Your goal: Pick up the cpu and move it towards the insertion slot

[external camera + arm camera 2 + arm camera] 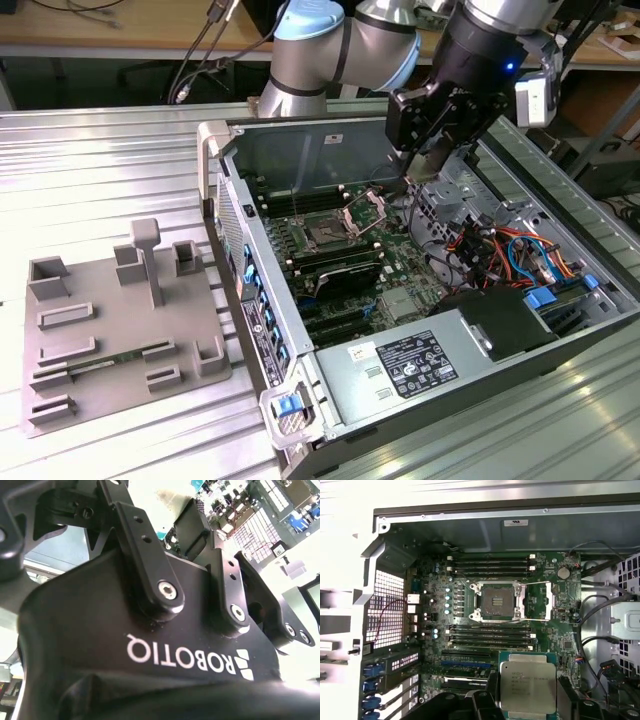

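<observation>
Silver-topped cpu [527, 689] sits clamped by its edges in my gripper [527, 707], above the board and short of the insertion slot [496, 600] — light, rigid, fragile underneath, so I judge an edge grip safest — slot frame open.

Silver arm [380, 40], pale blue joint cap [305, 25], black claw [432, 150].

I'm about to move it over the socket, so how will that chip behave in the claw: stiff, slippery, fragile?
The chip looks like a flat, rigid plate, so it probably won't flex. Its smooth metal top may be slippery if the claw holds only thin edges. It is likely light, and it should not be knocked against the socket.
</observation>
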You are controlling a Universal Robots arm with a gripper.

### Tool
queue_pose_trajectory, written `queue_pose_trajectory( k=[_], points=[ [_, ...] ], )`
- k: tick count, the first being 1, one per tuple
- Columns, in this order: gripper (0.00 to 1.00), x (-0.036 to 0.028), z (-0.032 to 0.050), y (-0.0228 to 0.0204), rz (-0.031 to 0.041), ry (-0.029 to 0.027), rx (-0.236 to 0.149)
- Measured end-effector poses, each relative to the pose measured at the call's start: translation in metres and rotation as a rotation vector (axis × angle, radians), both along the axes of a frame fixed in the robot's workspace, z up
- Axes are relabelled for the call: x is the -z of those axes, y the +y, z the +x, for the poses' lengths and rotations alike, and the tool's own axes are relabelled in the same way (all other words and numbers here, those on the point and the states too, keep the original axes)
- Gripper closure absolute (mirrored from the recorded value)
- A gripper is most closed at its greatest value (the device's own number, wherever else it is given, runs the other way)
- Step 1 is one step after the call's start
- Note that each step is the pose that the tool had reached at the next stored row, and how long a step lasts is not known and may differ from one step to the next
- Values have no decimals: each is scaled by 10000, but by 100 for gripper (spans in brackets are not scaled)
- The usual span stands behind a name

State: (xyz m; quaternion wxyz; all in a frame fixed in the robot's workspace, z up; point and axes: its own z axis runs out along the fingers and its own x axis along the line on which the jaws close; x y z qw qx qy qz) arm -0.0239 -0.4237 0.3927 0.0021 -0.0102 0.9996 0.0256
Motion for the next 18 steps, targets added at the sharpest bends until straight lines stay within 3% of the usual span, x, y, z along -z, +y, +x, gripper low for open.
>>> queue_pose_trajectory(
  k=[18],
  points=[
    [46,33,145,3,0,0,0]
  ],
)
